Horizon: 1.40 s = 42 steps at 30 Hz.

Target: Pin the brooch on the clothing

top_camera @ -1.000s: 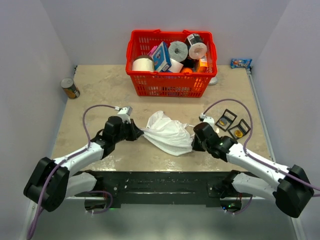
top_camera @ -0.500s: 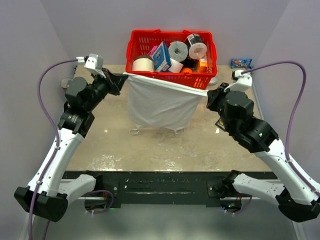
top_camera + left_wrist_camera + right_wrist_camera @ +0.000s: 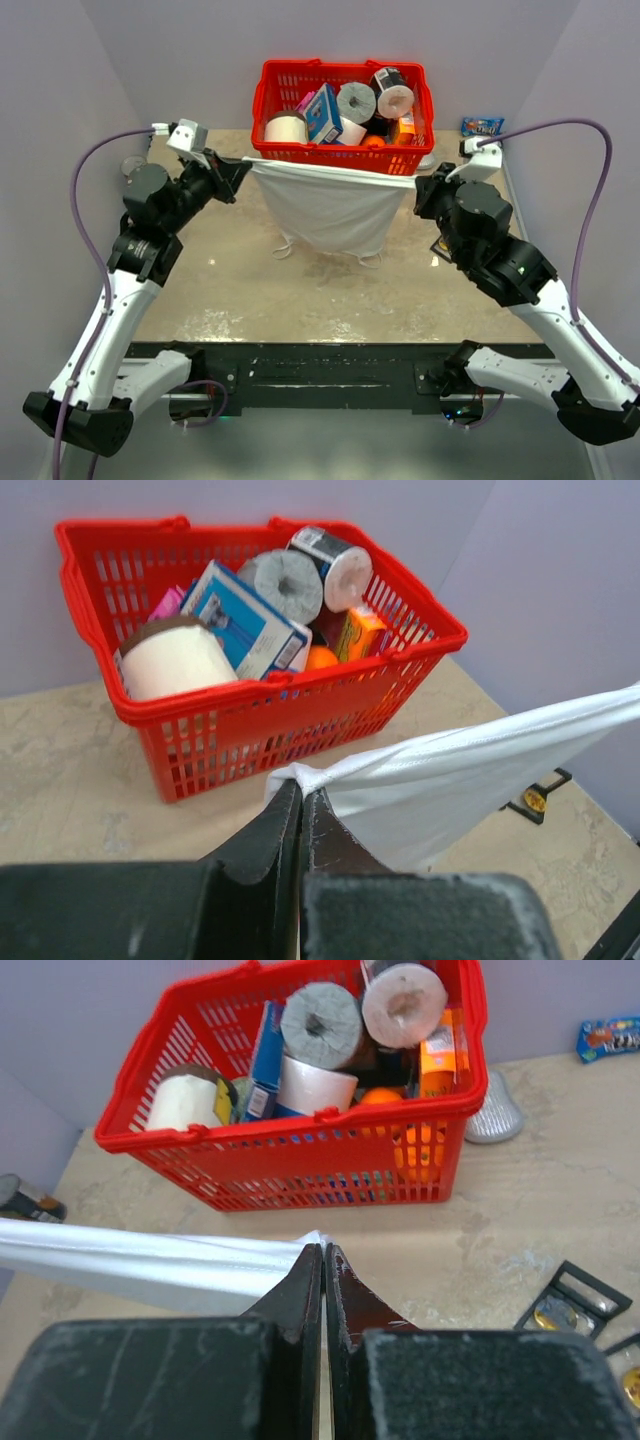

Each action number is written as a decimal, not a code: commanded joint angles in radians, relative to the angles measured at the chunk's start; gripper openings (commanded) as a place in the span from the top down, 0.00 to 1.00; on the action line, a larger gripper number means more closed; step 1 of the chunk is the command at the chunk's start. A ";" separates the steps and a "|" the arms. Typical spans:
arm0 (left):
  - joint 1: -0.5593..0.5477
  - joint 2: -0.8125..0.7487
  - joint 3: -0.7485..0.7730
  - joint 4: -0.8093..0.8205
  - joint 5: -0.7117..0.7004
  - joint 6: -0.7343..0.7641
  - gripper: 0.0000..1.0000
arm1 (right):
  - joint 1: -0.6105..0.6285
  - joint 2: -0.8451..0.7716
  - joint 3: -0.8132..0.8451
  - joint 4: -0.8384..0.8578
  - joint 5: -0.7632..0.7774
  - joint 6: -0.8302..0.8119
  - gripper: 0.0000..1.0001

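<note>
The white garment hangs stretched between my two grippers, in front of the red basket, with its lower edge near the table. My left gripper (image 3: 245, 165) is shut on the garment's left corner, and the left wrist view (image 3: 300, 790) shows the fabric (image 3: 450, 780) bunched at the tips. My right gripper (image 3: 415, 185) is shut on the right corner, with the tips (image 3: 323, 1250) pinching the cloth (image 3: 150, 1255). A gold brooch (image 3: 552, 1316) lies in a small black box on the table at the right. It also shows in the left wrist view (image 3: 535, 800).
The red basket (image 3: 343, 172) full of paper rolls and boxes stands at the back centre. A can (image 3: 133, 170) sits at the back left. A blue packet (image 3: 482, 127) lies at the back right. A silver object (image 3: 492, 1120) lies beside the basket. A second black box (image 3: 628, 1375) lies at the right.
Both arms rose from the table with the crumpled garment and spread apart, pulling it taut. In the last half second the garment has stayed stretched.
</note>
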 commanded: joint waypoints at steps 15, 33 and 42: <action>0.004 -0.186 0.075 0.188 0.065 -0.063 1.00 | 0.001 -0.048 0.267 0.109 -0.358 -0.147 1.00; 0.007 0.280 0.325 0.223 0.131 -0.045 1.00 | -0.007 0.210 0.380 0.164 -0.109 -0.281 1.00; 0.007 0.113 -0.110 0.298 0.215 -0.135 1.00 | -0.007 0.087 0.065 0.144 -0.079 -0.184 1.00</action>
